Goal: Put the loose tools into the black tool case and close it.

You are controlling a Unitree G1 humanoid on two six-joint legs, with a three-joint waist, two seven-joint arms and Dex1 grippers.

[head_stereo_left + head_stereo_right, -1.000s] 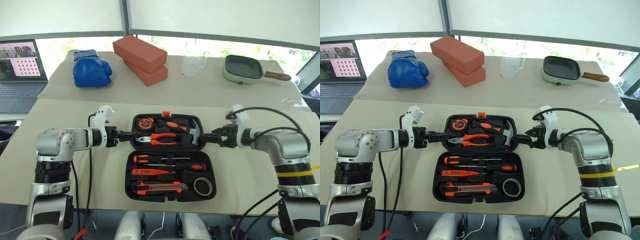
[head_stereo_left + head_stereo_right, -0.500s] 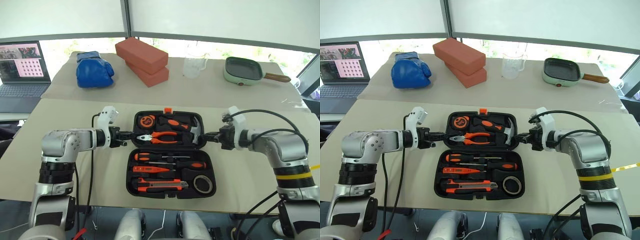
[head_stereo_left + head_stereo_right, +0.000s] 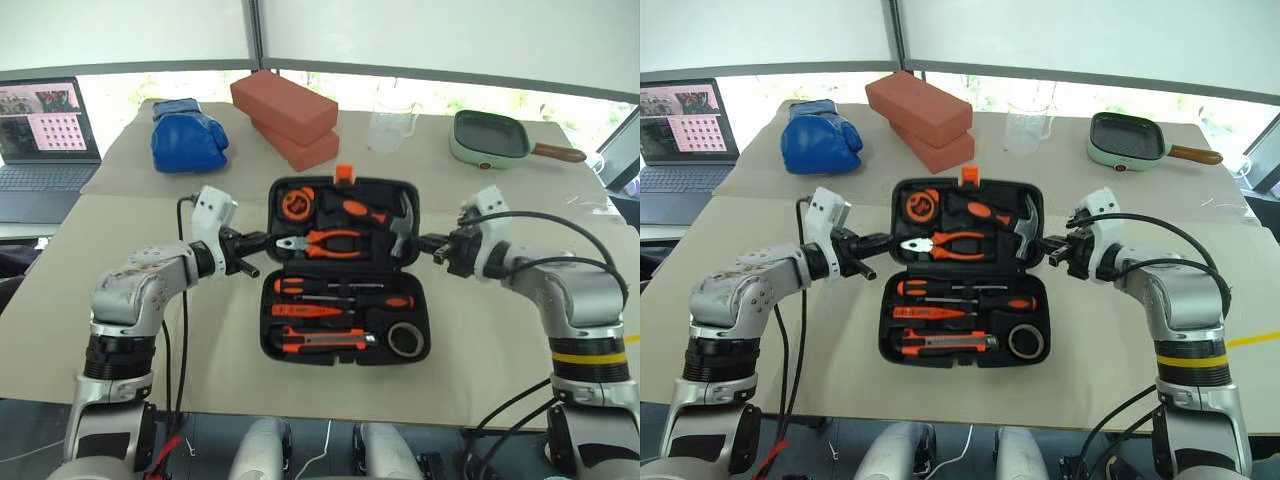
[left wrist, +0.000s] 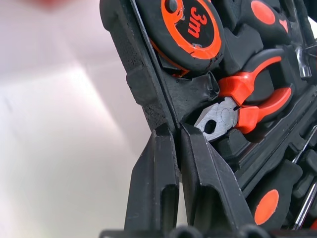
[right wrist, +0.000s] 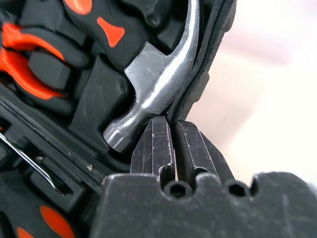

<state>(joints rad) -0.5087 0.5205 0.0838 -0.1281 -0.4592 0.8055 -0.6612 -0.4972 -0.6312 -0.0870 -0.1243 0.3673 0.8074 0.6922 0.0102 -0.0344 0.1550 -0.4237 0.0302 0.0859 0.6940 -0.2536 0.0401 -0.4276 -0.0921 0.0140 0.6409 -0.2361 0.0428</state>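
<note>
Closing the lid is judged to be the step in hand, and it is best done with both sides carried evenly, so that the hinged half is not twisted and its rim meets the lower half squarely before the latch is pressed home.

Nearest, the lower half of the black moulded plastic tool case (image 3: pixel 344 322) lies flat on the beige cloth-covered table (image 3: pixel 60 310). In its recesses are seated two black-and-orange-handled screwdrivers (image 3: pixel 340 293), a slim red tester screwdriver (image 3: pixel 312 311), an orange-and-black utility knife (image 3: pixel 322 343) and a small black tape roll (image 3: pixel 404 340). No tool is seen lying loose on the cloth, so the packing is judged complete.

Beyond these, the raised lid half is tilted up from the table. The left gripper (image 4: pixel 177 135) is clenched on the lid's left rim, and the right gripper (image 5: pixel 173 130) is clenched on the right rim beside the steel-headed hammer (image 5: pixel 156 84). In the lid are held an orange-and-black tape measure (image 4: pixel 184 26), orange-handled pliers (image 3: pixel 322 242) and the hammer. The orange latch (image 3: pixel 345 173) stands at the lid's far edge.

Farther off, on a second cloth-covered surface, a blue boxing glove (image 3: pixel 188 136), two stacked red bricks (image 3: pixel 288 117), a clear glass jug (image 3: pixel 391 124) and a pale green square pan (image 3: pixel 495 138) are set well apart from the case. A laptop (image 3: pixel 42 135) stands at the far left.
</note>
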